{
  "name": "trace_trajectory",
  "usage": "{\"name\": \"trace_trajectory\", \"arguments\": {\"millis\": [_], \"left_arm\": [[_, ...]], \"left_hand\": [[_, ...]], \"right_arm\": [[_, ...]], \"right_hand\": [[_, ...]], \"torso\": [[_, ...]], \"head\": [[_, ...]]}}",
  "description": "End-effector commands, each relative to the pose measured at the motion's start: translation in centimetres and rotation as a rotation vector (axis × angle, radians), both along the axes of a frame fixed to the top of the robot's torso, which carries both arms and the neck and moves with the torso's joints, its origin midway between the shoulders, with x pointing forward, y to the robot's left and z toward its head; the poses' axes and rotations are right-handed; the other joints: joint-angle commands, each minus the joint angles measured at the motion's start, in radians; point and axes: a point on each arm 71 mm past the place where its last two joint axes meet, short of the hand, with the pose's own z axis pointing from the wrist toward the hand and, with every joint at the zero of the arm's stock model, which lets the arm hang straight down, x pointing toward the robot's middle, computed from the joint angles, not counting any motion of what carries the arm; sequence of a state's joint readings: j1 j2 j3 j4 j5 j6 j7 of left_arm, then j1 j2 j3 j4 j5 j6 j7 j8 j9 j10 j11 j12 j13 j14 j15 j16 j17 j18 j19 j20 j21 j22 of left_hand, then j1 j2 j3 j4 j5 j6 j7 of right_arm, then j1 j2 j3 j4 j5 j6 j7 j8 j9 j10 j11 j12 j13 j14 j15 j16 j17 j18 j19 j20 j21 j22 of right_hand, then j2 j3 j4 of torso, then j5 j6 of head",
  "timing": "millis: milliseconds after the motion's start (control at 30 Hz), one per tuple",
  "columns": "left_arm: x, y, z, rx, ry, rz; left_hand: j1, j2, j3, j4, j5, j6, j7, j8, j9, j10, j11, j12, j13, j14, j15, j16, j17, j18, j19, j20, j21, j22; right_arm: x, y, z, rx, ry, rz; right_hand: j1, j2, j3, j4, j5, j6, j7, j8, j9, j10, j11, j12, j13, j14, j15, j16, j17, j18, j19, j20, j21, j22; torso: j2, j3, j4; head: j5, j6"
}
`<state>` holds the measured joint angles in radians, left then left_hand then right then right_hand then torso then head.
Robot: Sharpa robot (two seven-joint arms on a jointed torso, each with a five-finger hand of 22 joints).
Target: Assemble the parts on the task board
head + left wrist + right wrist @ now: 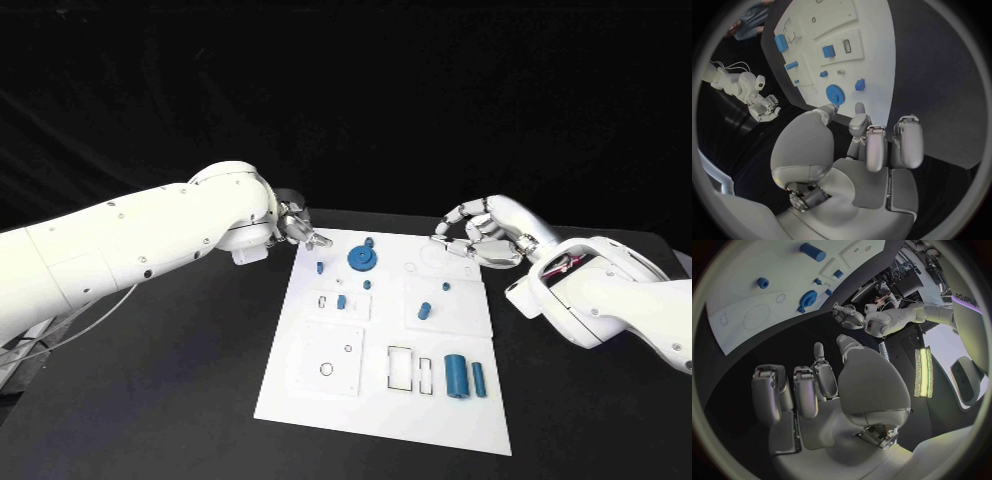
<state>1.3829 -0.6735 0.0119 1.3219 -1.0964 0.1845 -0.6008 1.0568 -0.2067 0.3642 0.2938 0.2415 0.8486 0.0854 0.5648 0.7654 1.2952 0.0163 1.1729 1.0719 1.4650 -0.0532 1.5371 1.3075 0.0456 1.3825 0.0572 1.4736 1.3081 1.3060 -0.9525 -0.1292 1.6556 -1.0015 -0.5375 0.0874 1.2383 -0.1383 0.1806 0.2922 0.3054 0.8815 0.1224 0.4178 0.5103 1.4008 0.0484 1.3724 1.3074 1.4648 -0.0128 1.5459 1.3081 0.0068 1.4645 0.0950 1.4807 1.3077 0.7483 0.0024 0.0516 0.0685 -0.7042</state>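
The white board (378, 400) lies in the middle of the black table (159, 400). Blue parts rest on it: a gear (362, 259) near the far edge, a peg (426, 310) at mid-board, and two cylinders (456, 376) lying side by side near the right edge. The left hand (297, 226) hovers just beside the board's far left corner, fingers apart, holding nothing. The right hand (483, 238) hovers at the far right corner, fingers curled loosely, also holding nothing.
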Motion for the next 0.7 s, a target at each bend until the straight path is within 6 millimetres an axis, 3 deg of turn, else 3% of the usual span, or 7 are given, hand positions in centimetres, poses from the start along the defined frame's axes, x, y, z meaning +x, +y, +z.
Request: {"name": "trace_trajectory", "arguments": {"millis": [33,333,700], "left_arm": [[0.4,-0.2,-0.4,0.033,0.023,-0.03],[1.4,-0.2,-1.6,0.079,0.067,-0.025],[1.8,-0.7,-2.5,0.089,0.113,-0.037]], "left_hand": [[0.009,0.001,-0.011,0.0,-0.004,-0.006,0.006,-0.009,-0.008,-0.01,0.0,-0.006,-0.006,0.088,0.01,-0.004,0.208,0.012,-0.004,0.005,-0.006,0.02],[0.007,0.002,-0.03,0.0,-0.008,-0.005,0.009,-0.019,-0.02,-0.02,0.004,-0.015,-0.017,0.086,0.014,-0.007,0.205,0.014,-0.011,0.009,-0.01,0.012],[0.005,0.007,-0.067,0.001,-0.014,-0.002,0.013,-0.027,-0.034,-0.031,0.008,-0.02,-0.025,0.085,0.018,-0.008,0.202,0.016,-0.017,0.014,-0.014,0.006]], "right_arm": [[0.0,0.1,0.0,-0.001,-0.001,0.007],[0.0,0.2,-0.1,-0.001,0.001,0.009],[0.0,0.3,-0.2,0.0,0.002,0.012]], "right_hand": [[-0.007,-0.001,-0.004,0.0,-0.003,-0.005,0.001,0.006,0.001,-0.001,-0.003,-0.006,0.059,0.088,-0.009,-0.006,0.185,0.019,0.044,-0.007,-0.001,0.204],[-0.007,-0.001,-0.004,0.0,-0.003,-0.005,0.001,0.006,0.001,-0.001,-0.003,-0.006,0.059,0.088,-0.009,-0.006,0.185,0.019,0.044,-0.007,-0.001,0.204],[-0.007,0.001,-0.003,0.0,-0.001,-0.006,0.0,0.007,0.002,-0.001,-0.003,-0.006,0.059,0.087,-0.009,-0.006,0.185,0.019,0.042,-0.007,-0.003,0.203]], "torso": [[0.002,-0.0023,-0.0011],[0.004,-0.0034,-0.0039],[0.003,-0.0011,-0.0026]], "head": [[0.002,-0.003],[0.006,-0.007],[0.007,-0.01]]}}
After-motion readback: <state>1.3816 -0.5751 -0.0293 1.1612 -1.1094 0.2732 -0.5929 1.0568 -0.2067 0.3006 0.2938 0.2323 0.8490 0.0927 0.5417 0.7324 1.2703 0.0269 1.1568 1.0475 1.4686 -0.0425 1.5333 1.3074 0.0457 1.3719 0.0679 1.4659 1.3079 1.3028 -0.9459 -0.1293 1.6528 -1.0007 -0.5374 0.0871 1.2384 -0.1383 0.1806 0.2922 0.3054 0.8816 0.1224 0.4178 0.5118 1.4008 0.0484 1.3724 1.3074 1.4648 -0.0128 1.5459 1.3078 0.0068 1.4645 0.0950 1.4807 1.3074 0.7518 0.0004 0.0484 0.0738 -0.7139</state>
